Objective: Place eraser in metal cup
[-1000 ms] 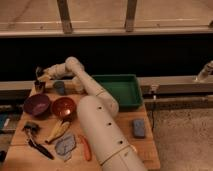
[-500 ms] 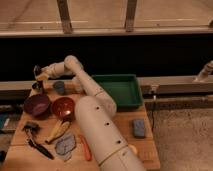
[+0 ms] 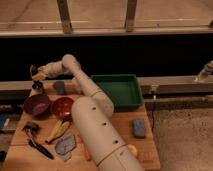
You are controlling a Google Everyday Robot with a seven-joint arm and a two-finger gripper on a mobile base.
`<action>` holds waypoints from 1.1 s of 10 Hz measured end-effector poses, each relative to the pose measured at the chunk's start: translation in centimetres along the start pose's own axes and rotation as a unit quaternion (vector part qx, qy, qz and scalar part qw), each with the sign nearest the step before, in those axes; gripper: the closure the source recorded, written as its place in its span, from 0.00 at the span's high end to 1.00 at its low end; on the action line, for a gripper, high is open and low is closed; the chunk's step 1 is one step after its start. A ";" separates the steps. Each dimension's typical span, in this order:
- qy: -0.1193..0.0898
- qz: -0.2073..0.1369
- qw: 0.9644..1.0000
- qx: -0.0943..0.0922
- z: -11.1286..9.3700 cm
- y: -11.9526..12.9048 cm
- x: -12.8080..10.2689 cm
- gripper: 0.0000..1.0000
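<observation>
My gripper (image 3: 35, 75) is at the far left back of the wooden table, at the end of my arm, which reaches up and then left. It is shut on the eraser (image 3: 39, 76), a tiny tan-yellow chunk between the fingers. The metal cup (image 3: 37, 85), small and dark, stands right below the gripper near the table's back left edge. The eraser hangs just above the cup's rim, apart from it.
A blue-grey cup (image 3: 59, 87) stands right of the metal cup. A purple bowl (image 3: 36, 104) and a red bowl (image 3: 62, 107) sit in front. A green tray (image 3: 116, 90) is at the back right. A blue-grey block (image 3: 138, 127), a banana (image 3: 57, 130) and a grey cloth (image 3: 65, 145) lie nearer.
My gripper, still holding the eraser, has moved a little to the left and up, over the metal cup. Nothing on the table has moved.
</observation>
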 end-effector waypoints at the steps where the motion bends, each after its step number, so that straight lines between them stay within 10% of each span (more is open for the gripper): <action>1: -0.001 0.003 1.000 -0.003 0.1 0.2 0.2 0.16; 7: -0.004 0.034 0.999 -0.014 0.5 1.6 2.0 0.17; 11: -0.006 0.038 0.999 -0.022 1.2 1.9 1.9 0.55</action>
